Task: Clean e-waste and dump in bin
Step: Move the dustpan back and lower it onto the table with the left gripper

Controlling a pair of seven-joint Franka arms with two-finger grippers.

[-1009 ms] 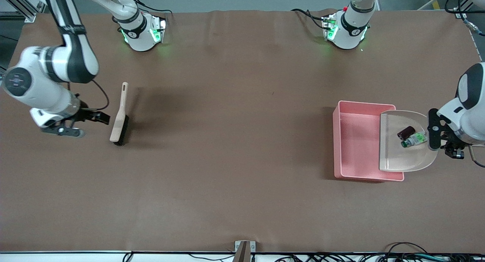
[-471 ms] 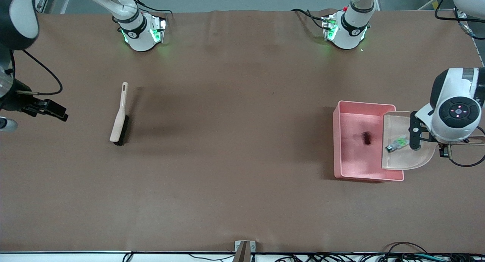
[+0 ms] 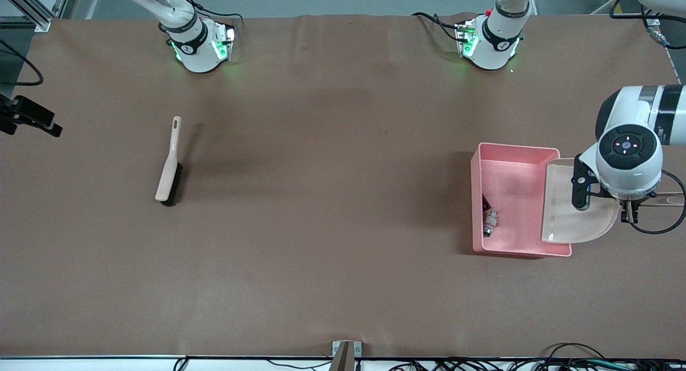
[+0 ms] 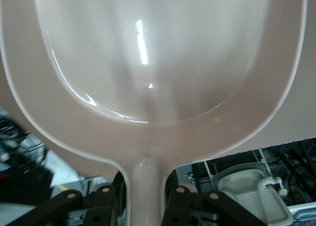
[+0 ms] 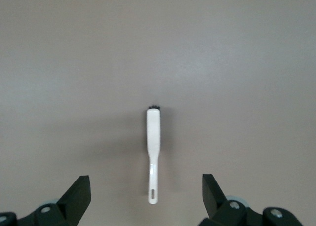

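Observation:
The pink bin (image 3: 515,148) stands toward the left arm's end of the table. Both pieces of e-waste lie inside it against one wall: the dark block (image 3: 485,202) and the silver-white part (image 3: 490,221) beside it. My left gripper (image 4: 145,206) is shut on the handle of the beige dustpan (image 4: 148,63). The dustpan (image 3: 576,207) is tipped over the bin's rim and its scoop is empty. My right gripper (image 5: 145,189) is open and holds nothing. It hangs high over the right arm's end of the table (image 3: 29,119).
A beige brush (image 3: 170,167) with black bristles lies flat on the brown table toward the right arm's end, also seen below the right gripper as a pale brush (image 5: 153,147). Both robot bases (image 3: 198,44) sit along one table edge.
The left gripper tilted the dustpan, and both parts slid out of it into the bin. The right arm rose and drew away from the brush toward the table's end.

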